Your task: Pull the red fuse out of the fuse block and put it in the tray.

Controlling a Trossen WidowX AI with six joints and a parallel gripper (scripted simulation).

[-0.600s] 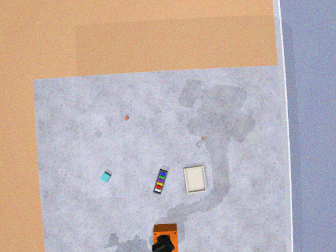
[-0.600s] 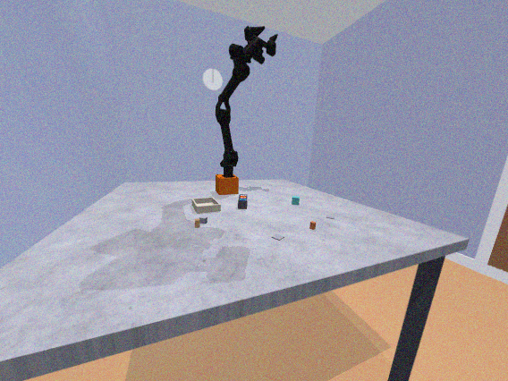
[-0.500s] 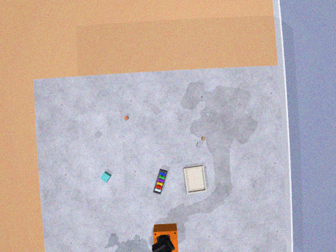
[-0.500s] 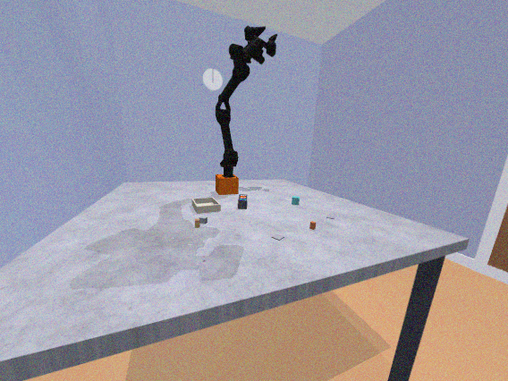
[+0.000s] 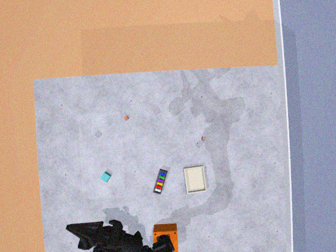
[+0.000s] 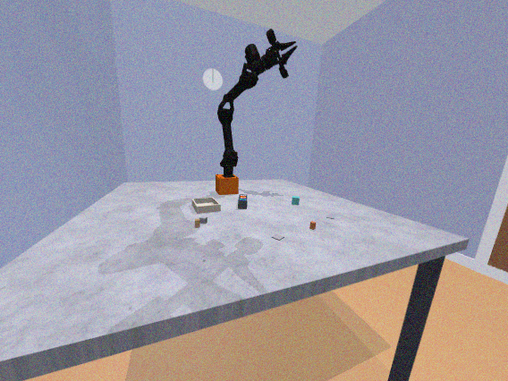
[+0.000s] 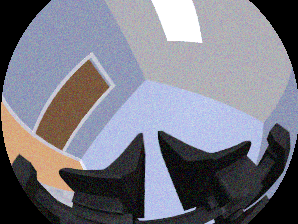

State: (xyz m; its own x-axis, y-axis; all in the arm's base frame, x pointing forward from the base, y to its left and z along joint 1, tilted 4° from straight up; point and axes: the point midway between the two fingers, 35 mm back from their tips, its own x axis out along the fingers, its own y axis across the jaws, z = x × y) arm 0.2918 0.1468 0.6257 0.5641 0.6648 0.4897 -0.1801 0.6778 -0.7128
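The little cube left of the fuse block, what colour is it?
Turquoise cube; the top view shows it best.

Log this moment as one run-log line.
stage: pre-approach | gripper: raised high, shut, holding nothing | red fuse: seated in fuse block | tray: holds nothing

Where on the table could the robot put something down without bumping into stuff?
Free patches on the grey table: the far stretch beyond the two small orange cubes, and the gap between the turquoise cube and the black fuse block. It is crowded where the block sits close beside the cream tray. The black hand is high in the air, nearly closed, holding nothing.
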